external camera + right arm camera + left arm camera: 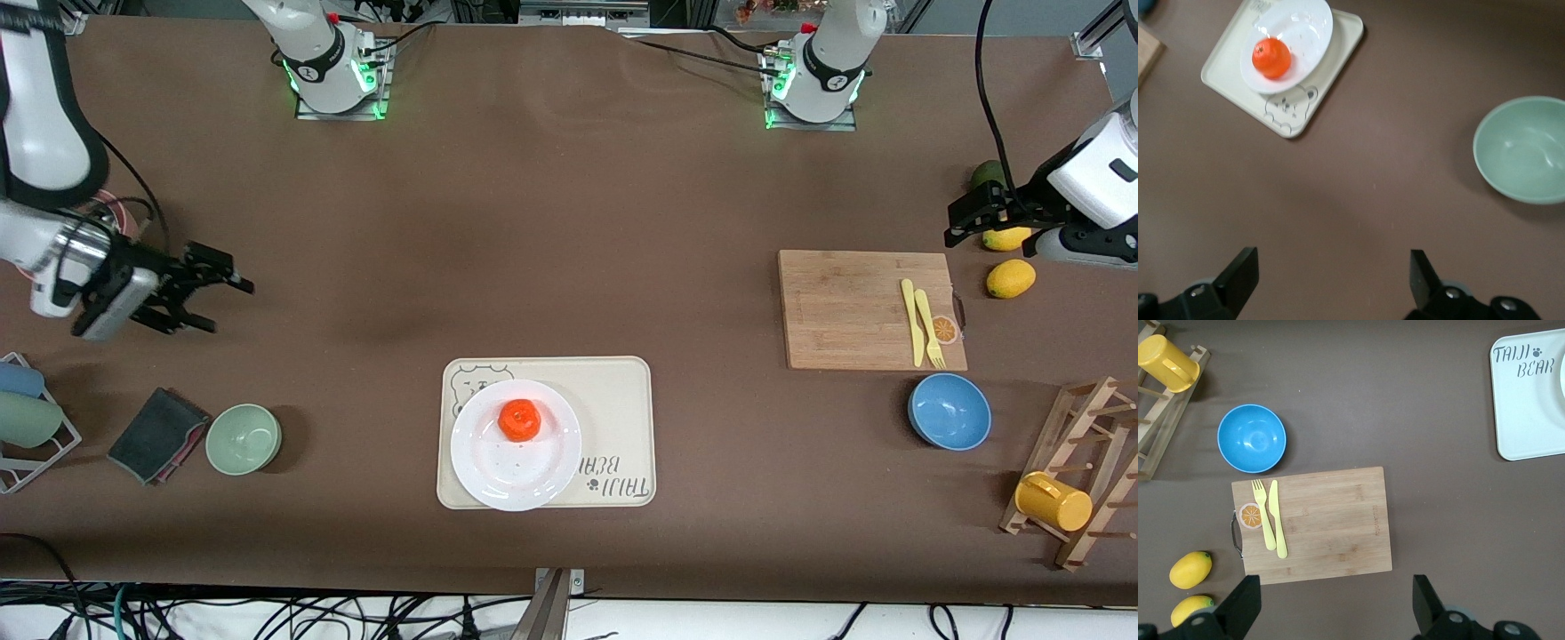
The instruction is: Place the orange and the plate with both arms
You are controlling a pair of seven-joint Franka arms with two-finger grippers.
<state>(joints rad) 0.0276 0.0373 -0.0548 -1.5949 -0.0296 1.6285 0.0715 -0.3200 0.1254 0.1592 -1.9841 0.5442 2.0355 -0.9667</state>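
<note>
The orange (519,420) lies on the white plate (507,471), which sits on the cream bear-print tray (622,418) near the table's front middle. In the right wrist view the orange (1271,57) rests in the plate (1305,33). My right gripper (227,307) is open and empty over bare table toward the right arm's end, well away from the plate; it also shows in its own view (1331,280). My left gripper (953,224) is open and empty over the table beside the lemons, and it shows in the left wrist view (1335,603).
A wooden cutting board (853,307) holds a yellow knife and fork (925,329). A blue bowl (949,411), lemons (1011,278) and a rack with a yellow mug (1053,500) are at the left arm's end. A green bowl (244,438) and dark cloth (158,434) are at the right arm's end.
</note>
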